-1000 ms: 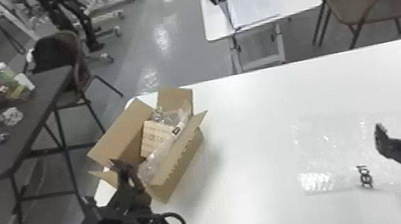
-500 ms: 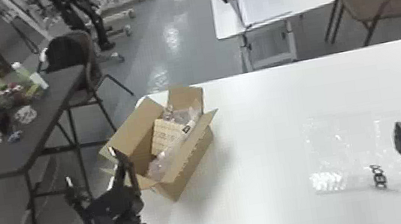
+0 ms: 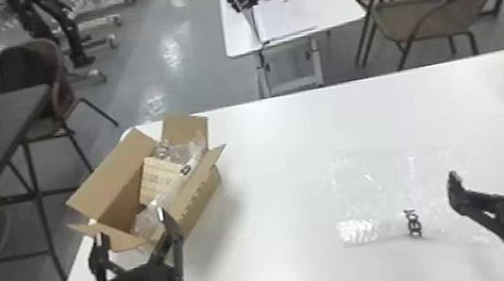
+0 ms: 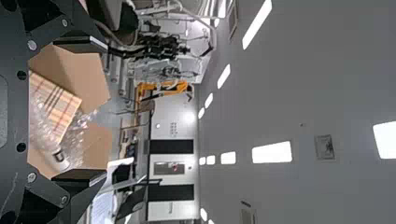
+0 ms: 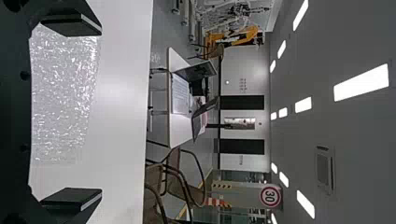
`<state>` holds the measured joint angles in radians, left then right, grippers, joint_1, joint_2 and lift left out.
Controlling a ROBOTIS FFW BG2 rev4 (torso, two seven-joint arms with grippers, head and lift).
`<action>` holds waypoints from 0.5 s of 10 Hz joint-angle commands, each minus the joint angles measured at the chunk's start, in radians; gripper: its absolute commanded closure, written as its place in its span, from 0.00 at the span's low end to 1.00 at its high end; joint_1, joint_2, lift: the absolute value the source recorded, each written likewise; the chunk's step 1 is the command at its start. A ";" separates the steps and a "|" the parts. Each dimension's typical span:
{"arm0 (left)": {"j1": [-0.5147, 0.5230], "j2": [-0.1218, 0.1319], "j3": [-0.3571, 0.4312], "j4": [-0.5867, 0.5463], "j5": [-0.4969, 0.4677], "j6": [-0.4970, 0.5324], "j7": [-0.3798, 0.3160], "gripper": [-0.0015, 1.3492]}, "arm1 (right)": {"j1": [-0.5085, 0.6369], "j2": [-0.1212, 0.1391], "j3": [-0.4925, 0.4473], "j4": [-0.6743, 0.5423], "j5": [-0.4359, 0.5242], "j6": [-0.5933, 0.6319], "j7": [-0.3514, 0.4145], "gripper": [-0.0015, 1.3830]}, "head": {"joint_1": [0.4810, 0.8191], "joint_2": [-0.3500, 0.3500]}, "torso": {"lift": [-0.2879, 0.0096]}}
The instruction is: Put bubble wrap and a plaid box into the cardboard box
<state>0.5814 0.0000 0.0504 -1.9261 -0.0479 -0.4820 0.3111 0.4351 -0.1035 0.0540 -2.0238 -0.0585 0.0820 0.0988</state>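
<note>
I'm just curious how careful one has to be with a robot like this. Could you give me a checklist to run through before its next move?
1. Cardboard box open at the top: ok, its flaps are spread.
2. Plaid box inside it: ok, with clear wrap around it.
3. Flat bubble wrap packed: not ok, it lies on the table.
4. Left gripper open and empty: ok, at the cardboard box's near end.
5. Right gripper open and empty: ok, beside the flat bubble wrap.
6. Enough room left for that wrap: cannot tell, the contents hide the bottom.
</note>
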 commanded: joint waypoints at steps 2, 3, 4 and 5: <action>0.038 -0.003 -0.018 -0.040 0.007 0.105 -0.063 0.25 | 0.045 -0.027 0.000 -0.038 -0.001 0.068 0.029 0.06 | 0.63 0.72 | 0.60; 0.064 0.000 -0.026 -0.060 0.007 0.152 -0.064 0.25 | 0.070 -0.038 -0.002 -0.047 -0.001 0.082 0.029 0.06 | 0.63 0.71 | 0.60; 0.094 0.002 -0.034 -0.079 0.007 0.194 -0.066 0.25 | 0.099 -0.039 0.000 -0.059 0.003 0.090 0.029 0.06 | 0.63 0.71 | 0.60; 0.129 -0.002 -0.037 -0.105 0.003 0.247 -0.064 0.25 | 0.116 -0.038 -0.002 -0.067 0.005 0.096 0.029 0.06 | 0.63 0.71 | 0.60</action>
<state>0.6883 0.0006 0.0168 -2.0159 -0.0435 -0.2680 0.2467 0.5387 -0.1415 0.0522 -2.0851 -0.0548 0.1737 0.1273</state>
